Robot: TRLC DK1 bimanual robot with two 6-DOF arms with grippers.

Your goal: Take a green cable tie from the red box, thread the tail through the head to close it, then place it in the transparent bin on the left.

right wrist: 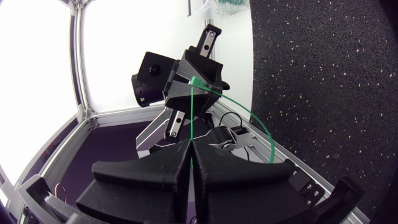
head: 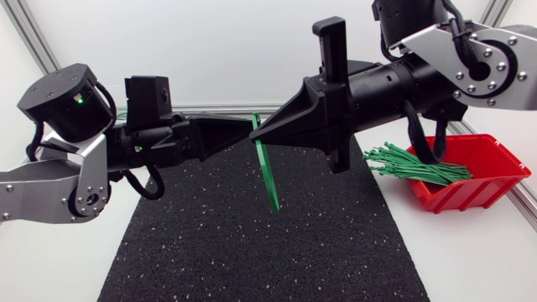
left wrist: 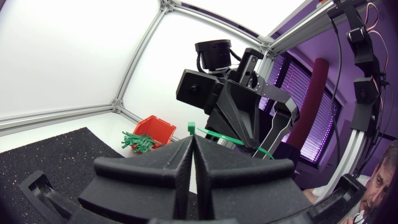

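- Our left gripper (head: 245,132) and right gripper (head: 258,136) meet tip to tip above the black mat (head: 210,243), both clamped on one green cable tie (head: 269,174).
- Its loop hangs down; the other ties (head: 419,168) sit in the red box (head: 495,164).

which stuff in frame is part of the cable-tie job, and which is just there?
Job:
green cable tie, pinched by left gripper and right gripper
red box
spare ties in it

Just there:
black mat
white table
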